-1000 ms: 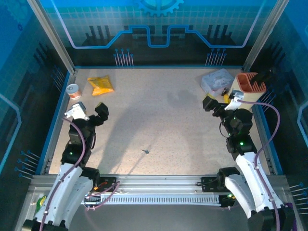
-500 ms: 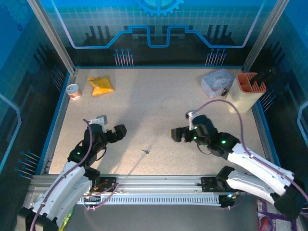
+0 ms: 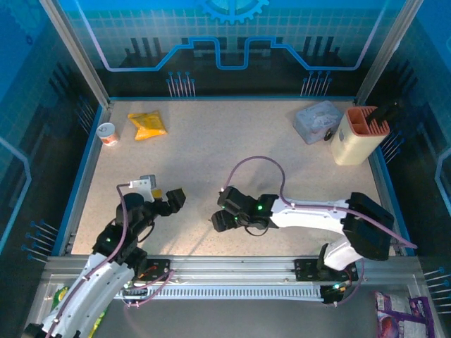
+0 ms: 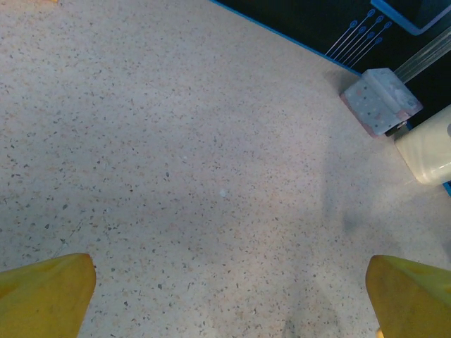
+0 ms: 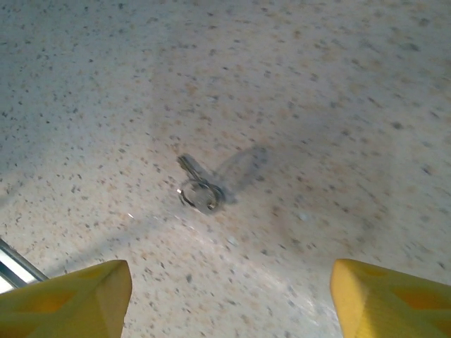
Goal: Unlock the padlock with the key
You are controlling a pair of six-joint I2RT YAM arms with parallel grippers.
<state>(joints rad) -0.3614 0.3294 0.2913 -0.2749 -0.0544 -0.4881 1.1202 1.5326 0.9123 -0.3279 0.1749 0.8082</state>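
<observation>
The key (image 5: 199,189), a thin silvery sliver on a small ring, lies flat on the speckled table. My right gripper (image 5: 229,299) hangs over it, open, and its yellow fingertips (image 5: 70,299) stand wide apart on the near side of the key with nothing between them. From above, that right gripper (image 3: 222,210) is at the front centre of the table and covers the key. A tiny dark object that looks like the padlock (image 3: 328,134) sits between the tin and the beige holder at the back right. My left gripper (image 3: 168,201) (image 4: 229,296) is open over bare table at the front left.
At the back right, a pale blue-grey tin (image 3: 317,121) (image 4: 380,101) stands beside a beige holder (image 3: 359,134) (image 4: 430,148). A yellow pouch (image 3: 146,125) and a small can (image 3: 107,132) lie at the back left. A blue rim edges the table.
My right arm has swung from the back right, by the holder, to the front centre over the key. My left gripper has shifted slightly right and nearer.
</observation>
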